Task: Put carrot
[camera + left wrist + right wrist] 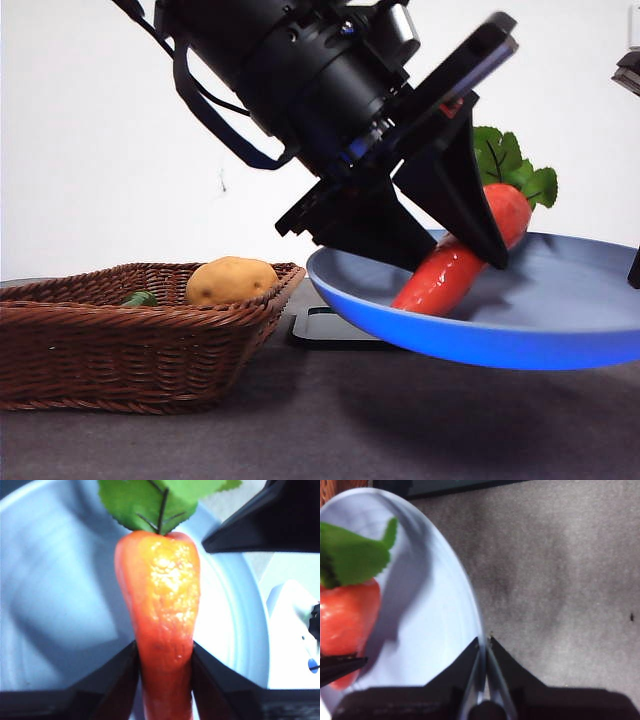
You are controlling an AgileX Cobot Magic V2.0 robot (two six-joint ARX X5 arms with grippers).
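Note:
The carrot (462, 258) is glossy orange-red with green leaves at its thick end. It lies tilted in a blue plate (560, 330) held above the table. My left gripper (450, 250) is opening around the carrot's narrow half; the left wrist view shows the carrot (165, 610) between the jaws, over the plate (55, 605). My right gripper (484, 647) is shut on the plate's rim (465, 610), holding it up. The carrot (345, 615) shows at the edge of the right wrist view.
A brown wicker basket (130, 340) stands at the left with a yellowish potato (231, 281) and a small green vegetable (139, 298) in it. A flat black thing (330, 328) lies on the dark table behind the plate.

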